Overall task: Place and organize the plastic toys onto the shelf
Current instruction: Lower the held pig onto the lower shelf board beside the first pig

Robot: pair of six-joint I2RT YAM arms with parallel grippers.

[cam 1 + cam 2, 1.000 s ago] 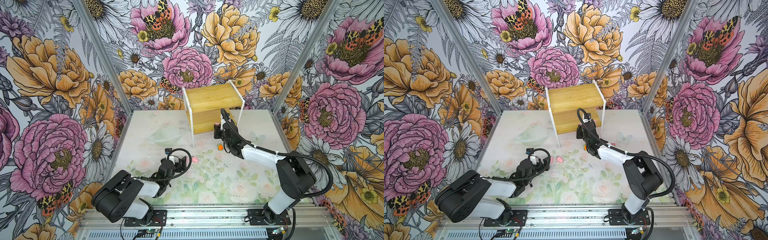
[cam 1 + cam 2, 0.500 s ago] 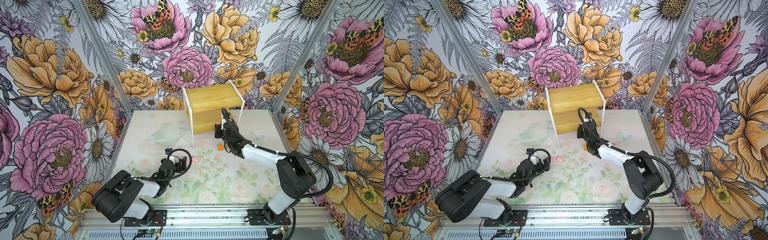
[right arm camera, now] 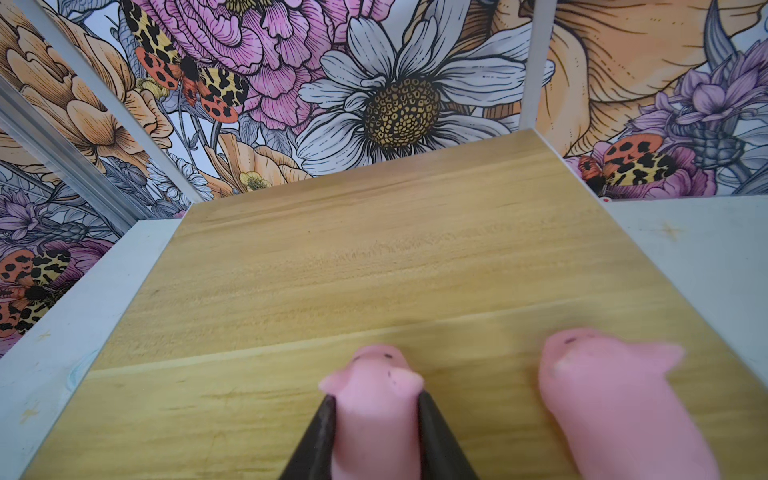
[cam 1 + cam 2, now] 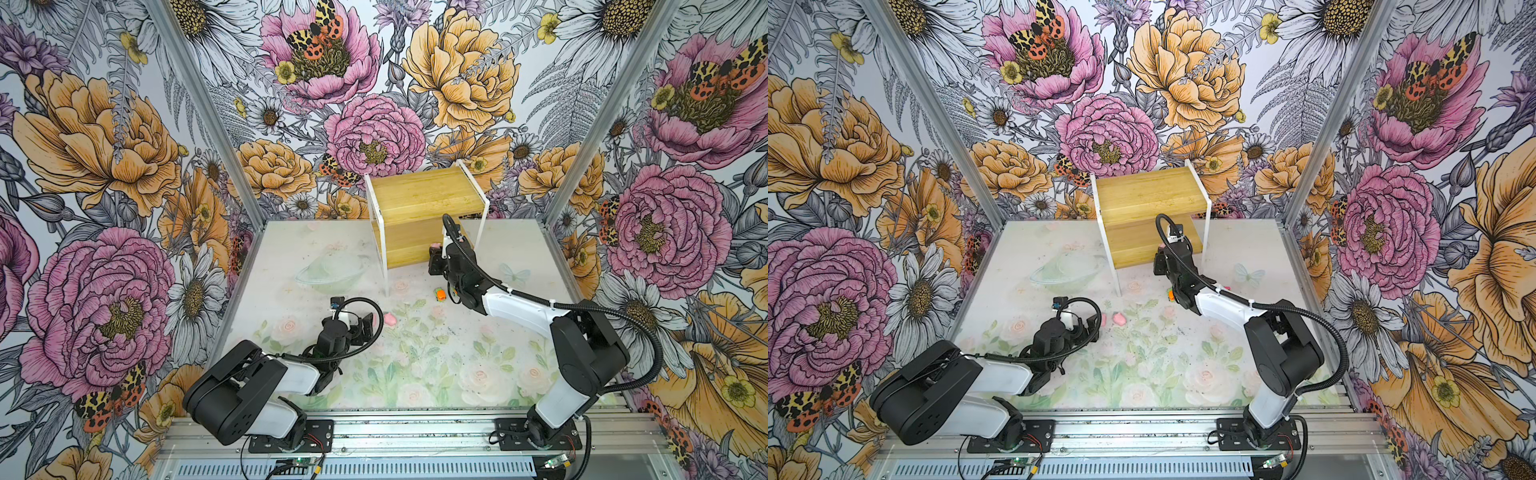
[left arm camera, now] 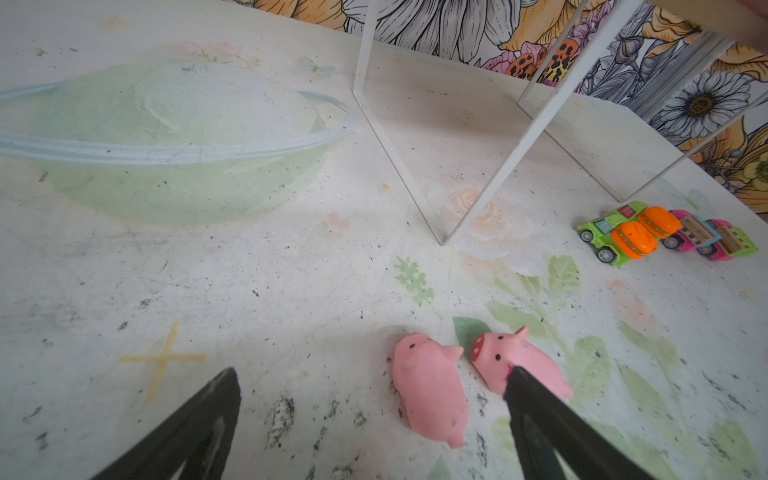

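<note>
On the front plank of the shelf's [image 3: 374, 257] lower board, the right gripper [image 3: 374, 401] pinches a pale pink pig [image 3: 376, 374] by its flanks, with the black fingers [image 3: 320, 432] pressed against either side of the body. Whether the pig's belly already rests on the wood or hangs just above it cannot be told. Just beside the gripper, off one finger, a second pig [image 3: 615, 399] lies on the same plank, apart from the held one.

The step in hand looks like the set-down of the second figure in a row. The next move probably calls for letting the pig settle on the board, parting the fingers a little, and drawing straight back so neither finger brushes the neighbour.

The held pig's long axis runs along the fingers, its snout pointing away from the gripper toward the back of the board. The neighbour lies nearly parallel, snout the same way.

The left gripper [image 5: 370, 370] hangs low over the worktop [image 5: 249, 291] with its fingers spread wide. One pig [image 5: 428, 390] lies in the gap close to one finger, another [image 5: 519, 361] partly behind that fingertip. Well ahead of it, the orange-and-green cars [image 5: 615, 237] and pink cars [image 5: 706, 241] sit bunched on the worktop.
</note>
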